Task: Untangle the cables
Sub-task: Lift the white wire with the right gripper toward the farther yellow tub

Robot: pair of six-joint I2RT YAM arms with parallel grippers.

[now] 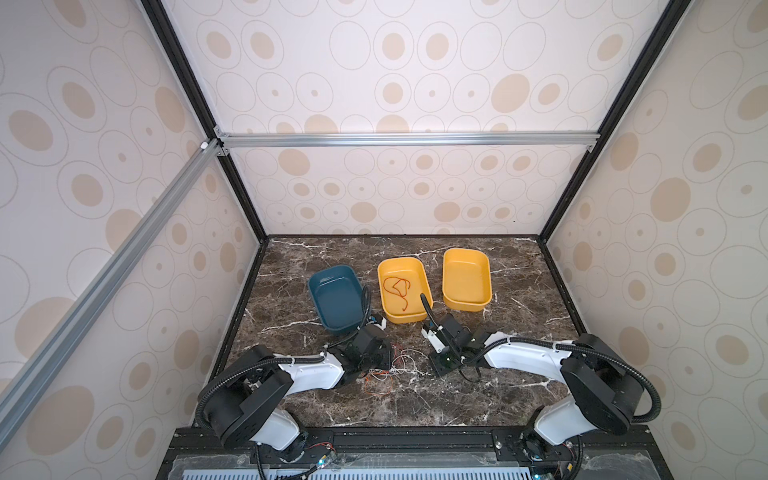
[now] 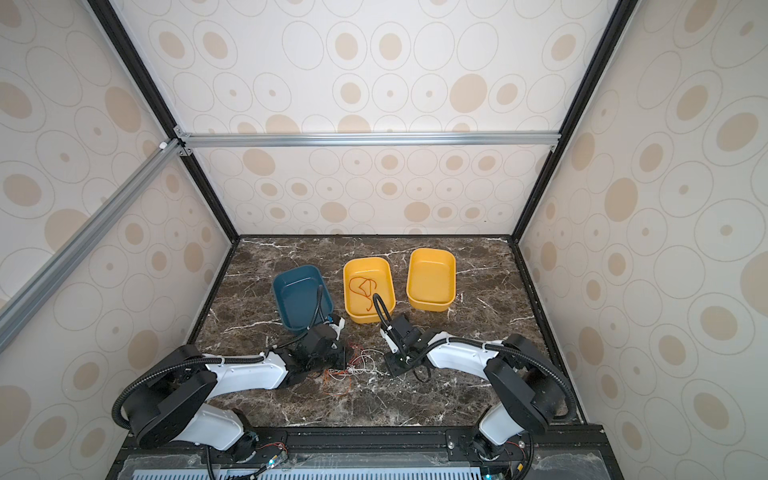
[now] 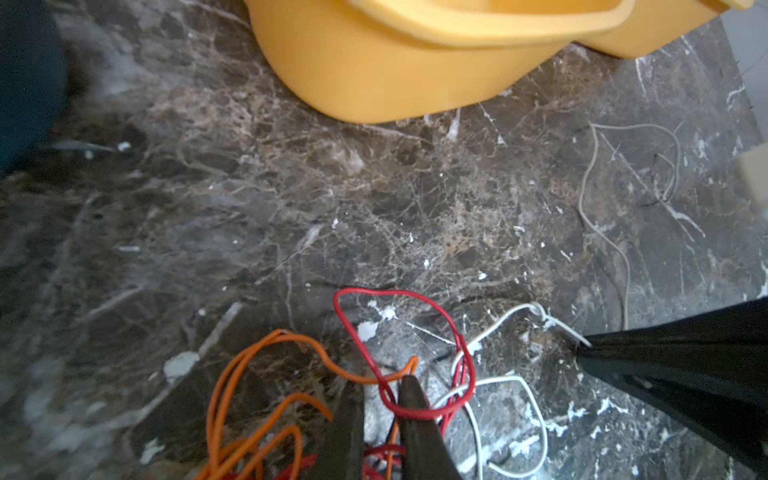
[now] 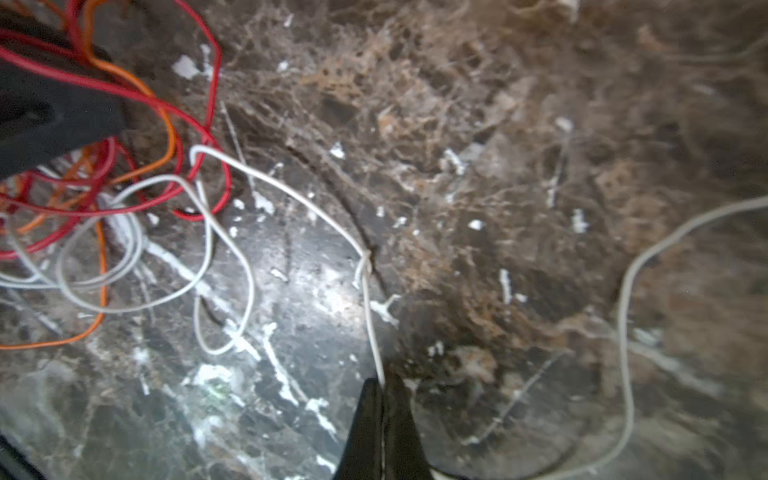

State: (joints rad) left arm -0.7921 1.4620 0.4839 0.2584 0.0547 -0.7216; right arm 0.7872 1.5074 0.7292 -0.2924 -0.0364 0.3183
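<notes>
**Arms pinch tangled cables**

Near centre on the marble surface [image 1: 415,407], the cables [image 1: 380,376] lie partly hidden under the left gripper [image 3: 382,386], jaws nearly shut on a red cable [image 3: 374,365]. The right gripper [image 4: 381,384] pinches a white cable [image 4: 374,332], jaws closed.

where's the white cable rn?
In both top views the white cable lies on the table, near-middle, between left gripper and right gripper, nearer than the middle yellow tray; the right gripper is shut on it.
</notes>
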